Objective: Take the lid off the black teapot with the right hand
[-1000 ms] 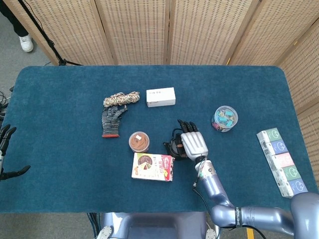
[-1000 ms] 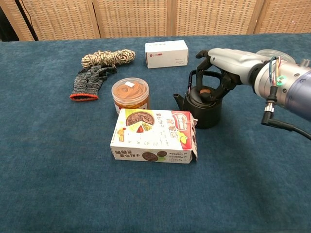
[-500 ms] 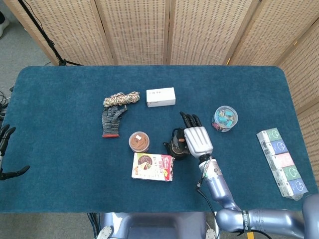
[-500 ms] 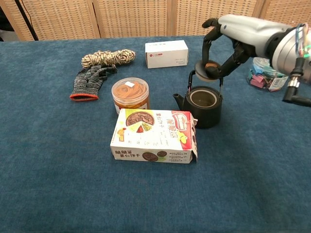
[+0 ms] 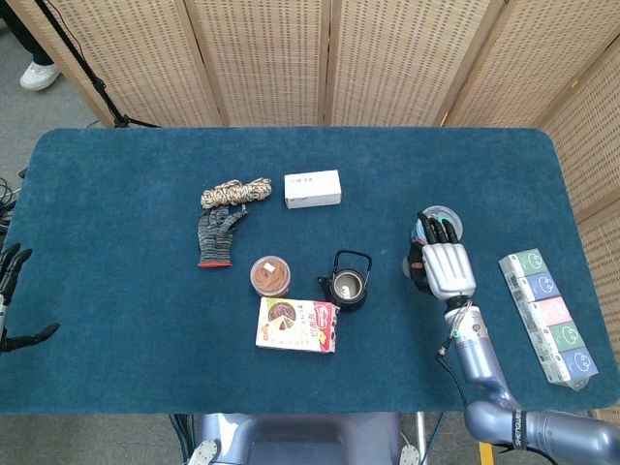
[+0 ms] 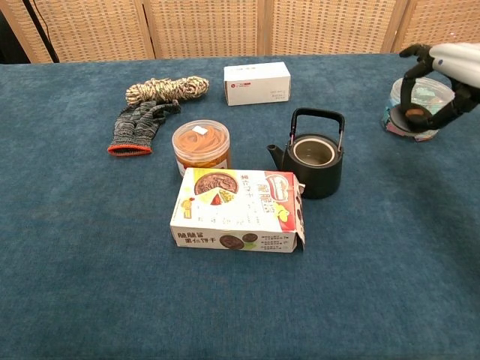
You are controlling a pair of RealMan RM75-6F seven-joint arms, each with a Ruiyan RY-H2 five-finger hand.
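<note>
Nearest the robot, a flat printed biscuit carton [image 6: 238, 210] lay on the dark blue table covering [image 6: 90, 262]. Just behind its right end stood the black cast-iron teapot [image 6: 316, 161], its hoop handle upright and its mouth uncovered, so the pale inside showed. Just left of the teapot, and apart from it, stood a clear plastic tub of orange-brown contents [image 6: 201, 146].

Well to the right of the teapot, the right hand [image 6: 439, 82] was raised above the covering with its fingers curled down around the small round black lid [image 6: 413, 114], which it held by the edges; the brown knob showed between the fingers. From the head view the back of this hand [image 5: 444, 268] hid the lid. Just behind it sat a clear round jar of coloured clips [image 6: 418, 124].

The left hand [image 5: 10, 291] showed only at the far left edge of the head view, over the table's left edge, fingers spread and holding nothing.

Farther back lay a grey knitted glove with an orange cuff [image 6: 137, 125], a coil of speckled rope [image 6: 166, 88] and a white rectangular box [image 6: 257, 82].
</note>
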